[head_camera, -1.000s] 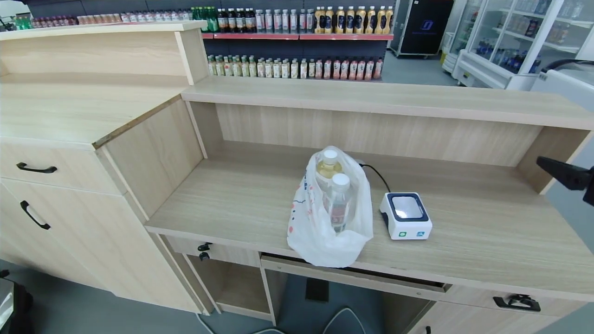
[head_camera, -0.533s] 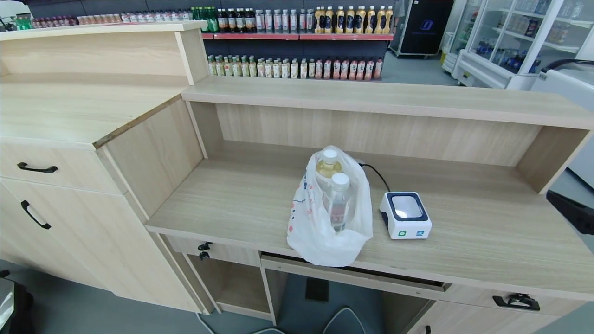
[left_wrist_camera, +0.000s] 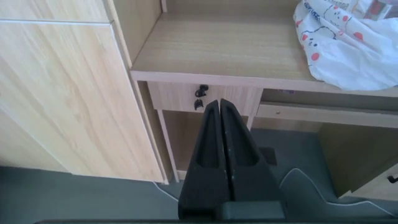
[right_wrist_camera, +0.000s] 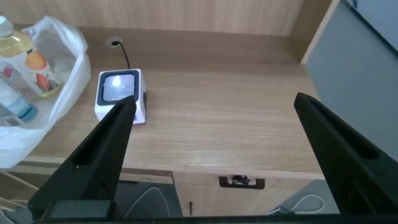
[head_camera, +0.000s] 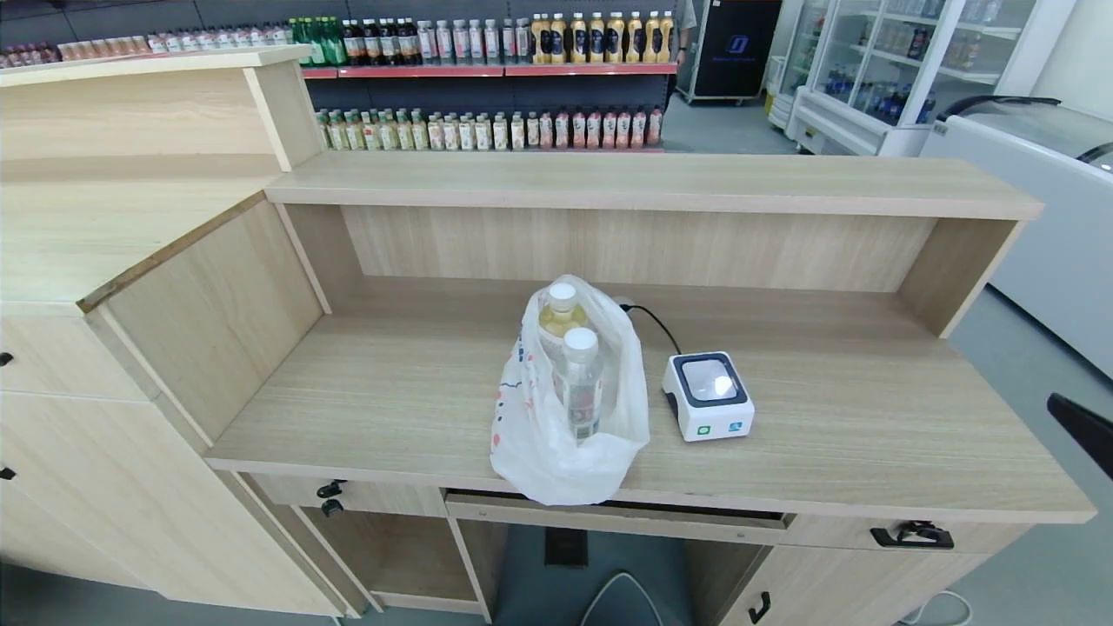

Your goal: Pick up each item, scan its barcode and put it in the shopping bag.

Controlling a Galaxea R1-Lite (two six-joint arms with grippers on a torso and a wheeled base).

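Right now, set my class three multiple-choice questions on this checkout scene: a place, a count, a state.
1. Where is the scanner relative to the shopping bag? A) on the robot's right of it B) inside it C) on the top shelf
2. How many bottles stand in the bag? A) one B) two C) four
3. How is the left tool? A) shut, empty B) wide open C) shut on a bottle
Answers: 1 A, it sits beside the bag on the counter; 2 B, two white caps show; 3 A, its fingers meet with nothing between.
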